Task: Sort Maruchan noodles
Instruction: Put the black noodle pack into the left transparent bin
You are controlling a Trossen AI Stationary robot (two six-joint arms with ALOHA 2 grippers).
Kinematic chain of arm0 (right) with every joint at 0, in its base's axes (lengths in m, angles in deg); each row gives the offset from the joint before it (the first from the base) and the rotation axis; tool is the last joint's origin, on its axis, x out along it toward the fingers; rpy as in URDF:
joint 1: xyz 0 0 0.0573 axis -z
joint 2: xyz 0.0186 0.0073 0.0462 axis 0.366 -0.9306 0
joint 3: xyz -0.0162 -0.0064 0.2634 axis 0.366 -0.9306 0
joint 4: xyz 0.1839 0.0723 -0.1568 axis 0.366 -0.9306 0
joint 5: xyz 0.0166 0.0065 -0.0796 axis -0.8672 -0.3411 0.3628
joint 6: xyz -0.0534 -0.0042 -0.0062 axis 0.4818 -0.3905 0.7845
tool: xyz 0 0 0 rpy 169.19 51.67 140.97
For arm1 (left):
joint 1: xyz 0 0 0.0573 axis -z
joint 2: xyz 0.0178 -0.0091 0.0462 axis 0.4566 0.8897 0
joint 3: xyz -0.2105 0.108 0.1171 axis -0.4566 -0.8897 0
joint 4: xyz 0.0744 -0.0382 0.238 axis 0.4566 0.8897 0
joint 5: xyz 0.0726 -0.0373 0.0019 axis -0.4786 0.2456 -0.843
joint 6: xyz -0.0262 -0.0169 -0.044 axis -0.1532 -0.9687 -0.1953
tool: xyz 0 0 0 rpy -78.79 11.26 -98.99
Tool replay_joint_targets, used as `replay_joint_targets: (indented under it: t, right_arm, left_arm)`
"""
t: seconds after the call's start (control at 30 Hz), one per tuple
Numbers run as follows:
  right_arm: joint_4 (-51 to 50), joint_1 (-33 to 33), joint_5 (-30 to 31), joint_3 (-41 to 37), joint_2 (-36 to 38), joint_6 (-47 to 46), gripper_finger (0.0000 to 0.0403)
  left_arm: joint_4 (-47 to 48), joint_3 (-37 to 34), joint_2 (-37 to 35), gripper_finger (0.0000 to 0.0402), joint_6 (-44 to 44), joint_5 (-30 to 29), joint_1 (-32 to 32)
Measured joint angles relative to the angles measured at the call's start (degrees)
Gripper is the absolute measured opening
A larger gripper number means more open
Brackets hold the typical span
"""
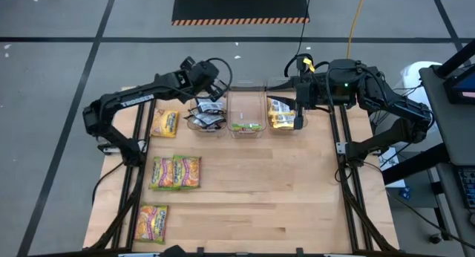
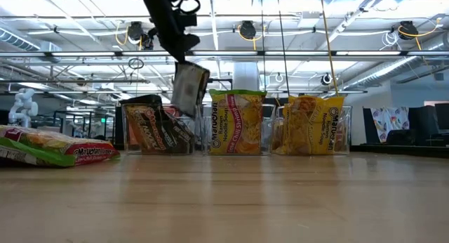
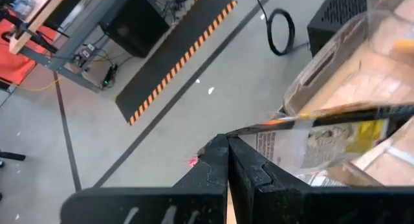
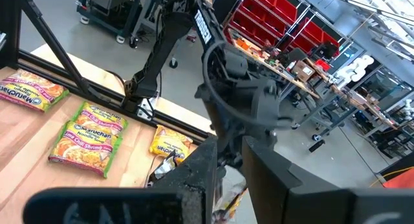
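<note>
We hold a black packet pinched in our left gripper above the left bin; next, release. Right gripper, fingers unclear, waits over the right bin.

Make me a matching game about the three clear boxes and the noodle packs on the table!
Things:
1. left bin
2. middle bin
3. right bin
4. loose packet by the left bin

Colours or places:
a. holds yellow packets
b. holds black packets
c. lies flat on the table
d. holds a lime-green packet

Pairs: 1-b, 2-d, 3-a, 4-c
</note>
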Motion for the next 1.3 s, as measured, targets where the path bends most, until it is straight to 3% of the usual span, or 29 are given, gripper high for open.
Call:
replay_joint_targets:
  t: [0.37,0.5,1.03,1.3]
  right_arm:
    - [-2.21,0.0,0.0,0.0,0.0,0.0,0.0068]
    - [-2.61,0.0,0.0,0.0,0.0,-0.19,0.0068]
    - [-2.56,0.0,0.0,0.0,0.0,-0.38,0.0068]
    - [-2.56,0.0,0.0,0.0,0.0,-0.37,0.0068]
  left_arm:
    - [0.22,0.0,1.41,0.0,-1.12,0.16,-0.8]
    - [1.04,-0.04,1.41,0.0,-1.56,3.33,-1.56]
    - [-1.04,-10.81,1.35,0.0,-6.99,7.1,-1.97]
    - [0.78,-11.32,1.17,0.0003,-8.6,7.06,-1.97]
